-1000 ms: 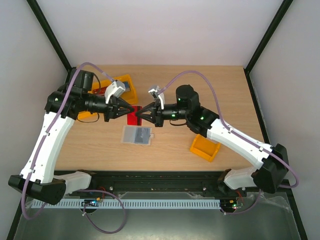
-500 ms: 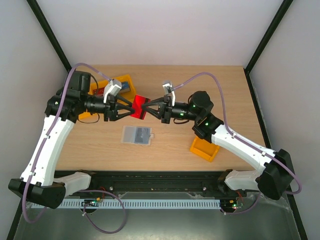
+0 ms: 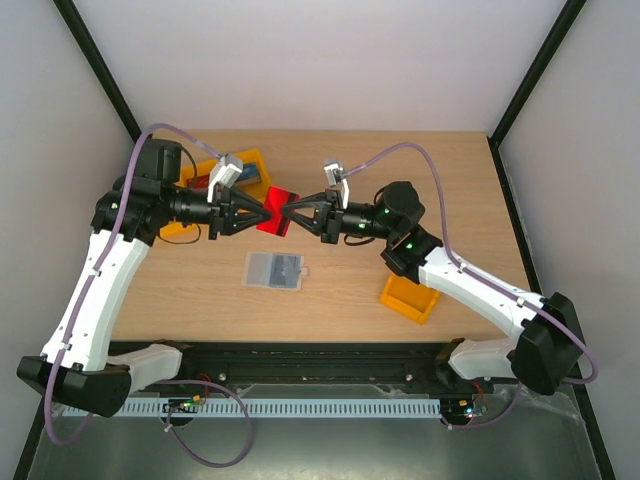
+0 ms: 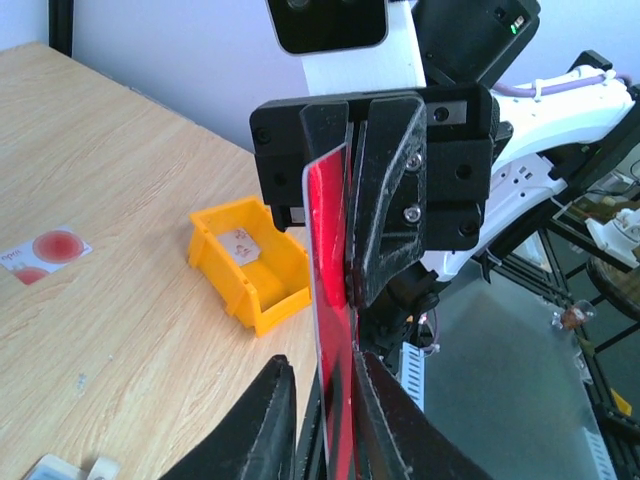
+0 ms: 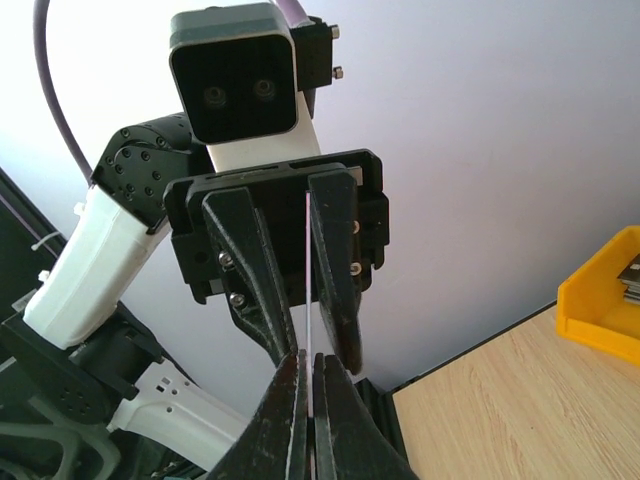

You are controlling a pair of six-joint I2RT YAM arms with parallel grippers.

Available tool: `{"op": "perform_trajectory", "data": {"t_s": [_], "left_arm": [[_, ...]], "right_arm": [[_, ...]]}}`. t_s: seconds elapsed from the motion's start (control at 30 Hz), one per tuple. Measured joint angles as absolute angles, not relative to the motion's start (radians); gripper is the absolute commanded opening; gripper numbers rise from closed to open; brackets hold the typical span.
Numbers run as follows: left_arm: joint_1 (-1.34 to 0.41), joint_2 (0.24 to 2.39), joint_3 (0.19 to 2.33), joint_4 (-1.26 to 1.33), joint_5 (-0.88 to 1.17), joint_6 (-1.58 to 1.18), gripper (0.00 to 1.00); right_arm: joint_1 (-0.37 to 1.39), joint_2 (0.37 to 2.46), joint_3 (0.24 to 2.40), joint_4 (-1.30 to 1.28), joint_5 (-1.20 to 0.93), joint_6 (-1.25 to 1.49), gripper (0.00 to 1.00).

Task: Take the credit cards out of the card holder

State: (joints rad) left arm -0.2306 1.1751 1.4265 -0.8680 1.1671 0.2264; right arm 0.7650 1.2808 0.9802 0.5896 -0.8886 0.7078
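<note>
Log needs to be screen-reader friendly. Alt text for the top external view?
The left gripper and right gripper meet tip to tip above the middle of the table with a red card between them. The card holder lies flat nearer the bases. One orange bin sits back left and a second orange bin front right.

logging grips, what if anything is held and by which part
The dark red card, in mid-air. The right gripper pinches one edge; the left gripper straddles the opposite edge, but whether it is clamped cannot be told.
</note>
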Motion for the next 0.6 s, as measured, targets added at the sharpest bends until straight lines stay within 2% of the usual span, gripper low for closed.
{"op": "perform_trajectory", "data": {"t_s": [0.07,0.17,0.2,0.23,0.27,0.3,0.33,0.37,0.47,0.6], "left_arm": [[-0.231,1.177,1.426,-0.859,1.167,0.216,0.03],[-0.231,1.179,1.425,-0.85,1.173,0.203,0.02],[-0.231,1.18,1.424,-0.849,1.171,0.199,0.02],[-0.231,1.18,1.423,-0.849,1.171,0.196,0.02],[-0.231,1.18,1.423,-0.847,1.167,0.195,0.02],[-0.232,1.18,1.423,-0.845,1.155,0.194,0.02],[-0.234,1.18,1.423,-0.839,1.127,0.194,0.02],[-0.234,1.181,1.423,-0.836,1.086,0.197,0.02],[-0.235,1.186,1.423,-0.837,0.909,0.245,0.02],[-0.235,1.197,1.385,-0.809,0.543,0.39,0.02]], "right_arm": [[0.765,1.286,0.98,0.591,-0.892,0.711,0.02],[0.765,1.293,0.98,0.591,-0.892,0.712,0.02],[0.764,1.294,0.98,0.59,-0.892,0.712,0.09],[0.764,1.294,0.979,0.59,-0.892,0.711,0.33],[0.764,1.294,0.979,0.585,-0.887,0.706,0.61],[0.764,1.294,0.981,0.571,-0.878,0.698,0.79],[0.764,1.294,0.981,0.555,-0.867,0.686,0.92],[0.765,1.294,0.984,0.523,-0.844,0.668,1.0],[0.761,1.288,0.986,0.411,-0.766,0.617,0.99],[0.707,1.245,0.972,0.277,-0.67,0.576,0.99]]}}
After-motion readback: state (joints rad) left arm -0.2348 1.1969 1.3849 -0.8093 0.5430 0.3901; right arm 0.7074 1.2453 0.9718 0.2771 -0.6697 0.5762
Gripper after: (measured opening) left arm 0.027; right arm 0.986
